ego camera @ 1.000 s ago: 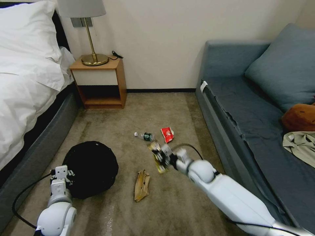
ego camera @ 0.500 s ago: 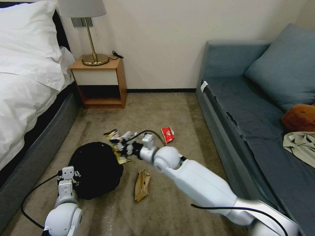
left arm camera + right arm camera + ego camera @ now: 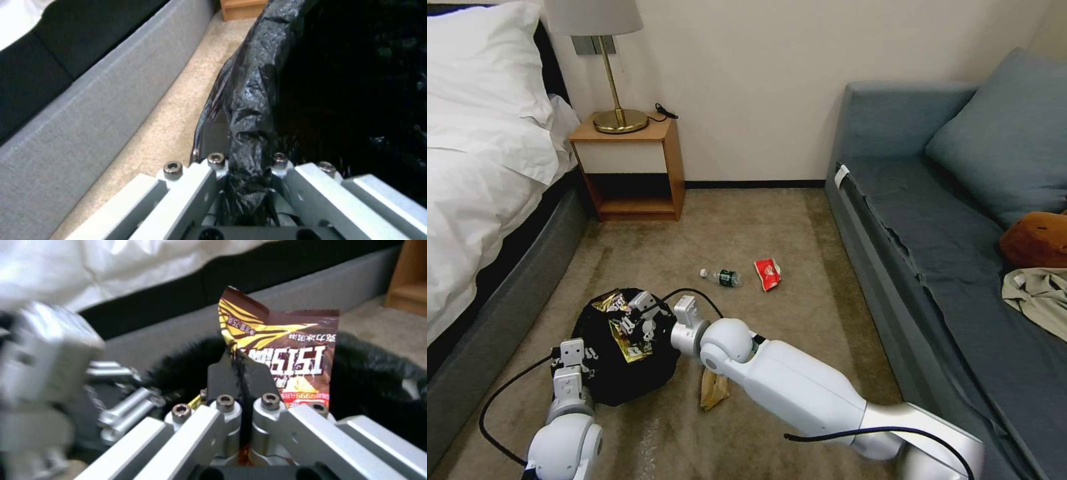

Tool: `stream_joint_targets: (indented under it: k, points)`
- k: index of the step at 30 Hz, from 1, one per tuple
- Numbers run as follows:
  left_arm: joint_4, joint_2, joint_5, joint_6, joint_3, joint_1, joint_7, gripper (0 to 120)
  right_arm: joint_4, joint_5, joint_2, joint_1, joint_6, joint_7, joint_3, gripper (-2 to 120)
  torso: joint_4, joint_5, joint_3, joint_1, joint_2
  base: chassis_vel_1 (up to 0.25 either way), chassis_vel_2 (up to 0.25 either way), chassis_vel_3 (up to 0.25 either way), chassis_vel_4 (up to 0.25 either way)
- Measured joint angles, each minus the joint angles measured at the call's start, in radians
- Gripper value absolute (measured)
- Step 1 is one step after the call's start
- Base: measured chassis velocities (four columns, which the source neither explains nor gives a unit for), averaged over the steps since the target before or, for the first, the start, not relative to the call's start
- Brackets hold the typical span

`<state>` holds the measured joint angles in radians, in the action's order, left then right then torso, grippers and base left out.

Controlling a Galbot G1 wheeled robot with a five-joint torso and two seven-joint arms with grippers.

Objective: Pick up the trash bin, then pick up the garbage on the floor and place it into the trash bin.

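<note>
trash bin: I see it (image 3: 620, 373) on the carpet (image 3: 774, 220) beside the bed (image 3: 480, 200). Round, mouth facing up, lined with crinkly glossy black plastic bag (image 3: 253, 100) that hides the body from my head cam.
left gripper: (image 3: 575, 360) at the bin's left rim. In the left wrist cam the jaws are clamped on a bunched fold of the bag at the rim; film pinched between the metal fingers.
right gripper: (image 3: 639, 319) reaching across over the bin mouth. Jaws squeezed tight on the brown-yellow wrapper; dark pads (image 3: 222, 373) nearly meet in the right wrist cam.
brown-yellow wrapper: (image 3: 285, 350) flat shiny foil packet, brown with yellow stripes and white print, crimped serrated end. Long axis runs across the gripper fingers. In the head cam it sits (image 3: 620, 327) over the black liner, inside the rim outline. Can't tell if it touches the bag.
clear plastic bottle: (image 3: 724, 277) lying on its side on carpet, well apart from the bin; white cap toward the bed side, green label mid-body, long axis roughly left-right for me.
red snack packet: (image 3: 768, 273) just beside the bottle's base end, crumpled, glossy, flat on carpet.
peel-like scrap: (image 3: 714, 390) tan-brown, limp and creased, on the carpet right of the bin, partly hidden under my right arm; long axis runs roughly toward and away from me.
carpet: short beige pile.
</note>
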<state>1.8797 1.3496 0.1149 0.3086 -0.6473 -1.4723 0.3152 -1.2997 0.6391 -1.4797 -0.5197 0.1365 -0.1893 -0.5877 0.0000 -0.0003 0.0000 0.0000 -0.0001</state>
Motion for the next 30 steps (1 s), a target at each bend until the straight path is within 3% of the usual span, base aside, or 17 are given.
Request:
stream_joint_targets:
  k: [11, 13, 21, 23, 25, 30]
  points:
    - [0.045, 0.008, 0.000, -0.004, -0.007, -0.030, 0.001, 2, 0.084, -0.040, 0.001, -0.014, -0.042, -0.004, 0.001, 4, 0.0000, 0.0002, 0.000, 0.000, 0.000, 0.000, 0.000, 0.000, 0.000]
    - [0.051, 0.008, 0.001, -0.005, -0.009, -0.034, 0.001, 2, 0.091, -0.047, 0.005, -0.017, -0.046, -0.004, 0.003, 16, 0.0000, 0.0002, 0.000, 0.000, 0.000, 0.000, 0.000, 0.000, 0.000]
    - [0.051, 0.008, 0.001, -0.005, -0.009, -0.032, 0.003, 2, 0.089, -0.049, 0.007, -0.022, -0.047, 0.000, 0.007, 42, 0.0000, 0.0002, 0.000, 0.000, 0.000, 0.000, 0.000, 0.000, 0.000]
    - [0.051, 0.008, 0.001, -0.005, -0.009, -0.031, 0.003, 2, 0.087, -0.050, 0.008, -0.022, -0.047, 0.001, 0.008, 44, 0.0000, 0.0002, 0.000, 0.000, 0.000, 0.000, 0.000, 0.000, 0.000]
    - [0.049, 0.008, 0.001, -0.005, -0.008, -0.028, 0.003, 2, 0.074, -0.050, 0.015, -0.022, -0.047, 0.005, 0.013, 57, 0.0000, 0.0003, 0.000, 0.000, 0.000, 0.000, 0.000, 0.000, 0.000]
    - [0.044, 0.005, 0.004, -0.005, -0.018, -0.024, 0.004, 2, 0.052, -0.050, 0.028, -0.020, -0.045, 0.013, 0.030, 73, 0.0000, 0.0002, 0.000, 0.000, 0.000, 0.000, 0.000, 0.000, 0.000]
